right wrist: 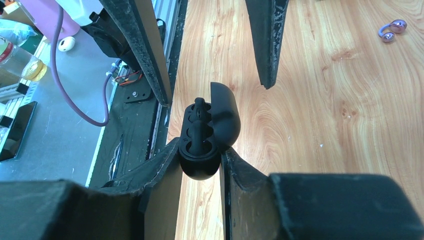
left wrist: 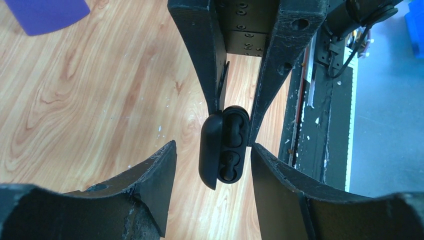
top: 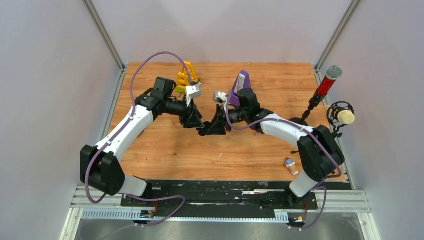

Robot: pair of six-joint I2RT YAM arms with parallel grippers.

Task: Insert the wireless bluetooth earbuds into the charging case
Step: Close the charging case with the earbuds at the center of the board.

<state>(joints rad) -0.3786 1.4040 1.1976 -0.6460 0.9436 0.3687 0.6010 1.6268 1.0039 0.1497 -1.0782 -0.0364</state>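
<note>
Over the middle of a wooden table [top: 165,160], the right gripper [right wrist: 200,154] pinches one end of the charging case [right wrist: 201,170], a glossy black pill-shaped shell with its lid hinged open to one side. The wireless bluetooth earbuds [left wrist: 235,125], two small black buds, sit in the two wells of the case, though it cannot be told whether they are pressed fully home. The left gripper [left wrist: 212,149] meets it tip to tip, its fingers parted on either side of the case and holding nothing. The right wrist view shows a slim black stem standing up from the far well, while the left wrist view looks straight into both wells. The overhead view takes in a purple wedge [top: 241,82], a yellow object [top: 187,75] and a red microphone [top: 327,82] near the table's far side.
</note>
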